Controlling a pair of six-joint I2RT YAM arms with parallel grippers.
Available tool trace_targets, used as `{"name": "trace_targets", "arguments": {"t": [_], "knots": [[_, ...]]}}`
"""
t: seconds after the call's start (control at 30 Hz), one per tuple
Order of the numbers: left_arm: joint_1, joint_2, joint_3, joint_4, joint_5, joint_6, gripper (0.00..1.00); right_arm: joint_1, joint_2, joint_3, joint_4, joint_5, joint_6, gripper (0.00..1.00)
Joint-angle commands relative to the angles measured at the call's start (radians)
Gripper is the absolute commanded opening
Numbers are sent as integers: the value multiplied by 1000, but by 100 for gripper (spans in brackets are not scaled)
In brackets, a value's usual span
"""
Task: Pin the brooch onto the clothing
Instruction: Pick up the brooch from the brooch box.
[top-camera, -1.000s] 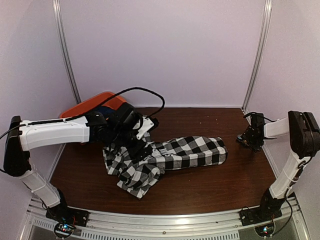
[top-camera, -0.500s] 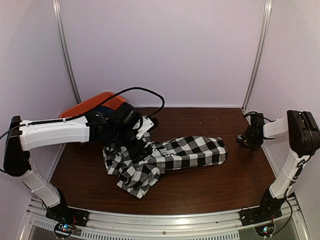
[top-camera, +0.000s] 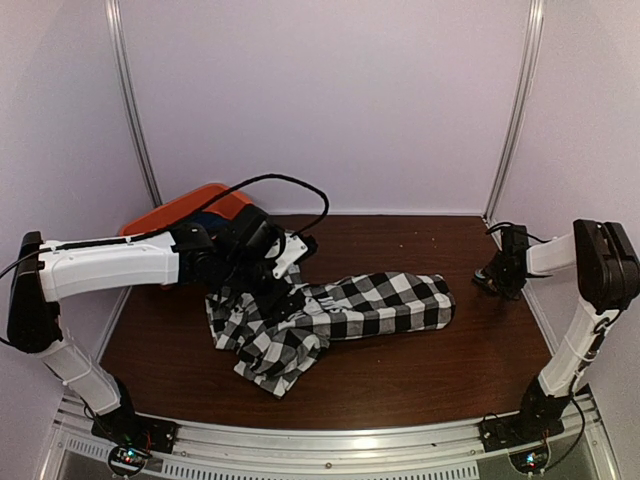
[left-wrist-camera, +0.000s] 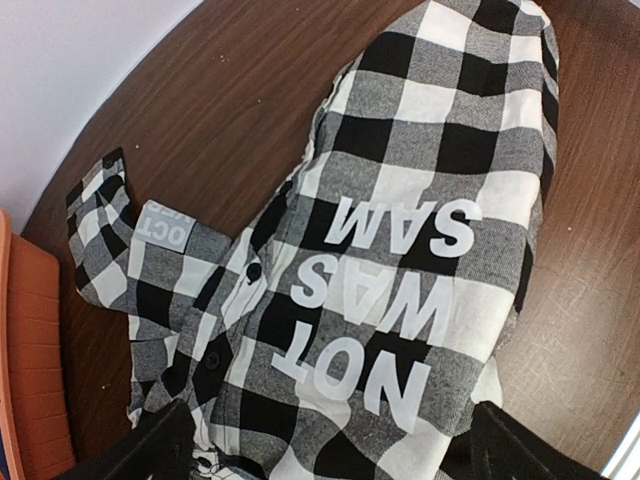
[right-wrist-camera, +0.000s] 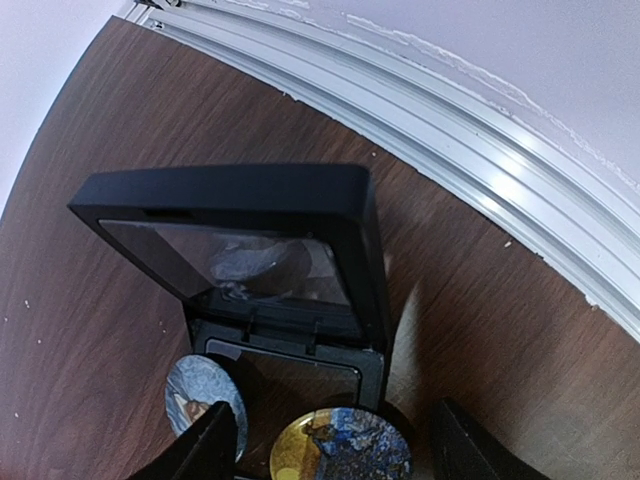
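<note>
On the brown table (top-camera: 420, 370) the checked shirt (top-camera: 340, 310) is laid crumpled, left of centre, lettering up. The left gripper (left-wrist-camera: 340, 450) is held above it, jaws wide apart. At the right edge, before an open black box (right-wrist-camera: 250, 200), a round brooch (right-wrist-camera: 345, 458) is flanked by the parted jaws of the right gripper (right-wrist-camera: 345, 445).

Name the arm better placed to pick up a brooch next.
Right. The right gripper hangs open over the round brooch by the open black case, its fingers either side of it. The left gripper is across the table, open above the checked shirt.
</note>
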Motion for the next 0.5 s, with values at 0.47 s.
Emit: {"name": "trace_targets", "arguments": {"t": [0.47], "knots": [[9,-3,5,36,14,-11,98,-4,23,13,-61,-4,-14,61]]}}
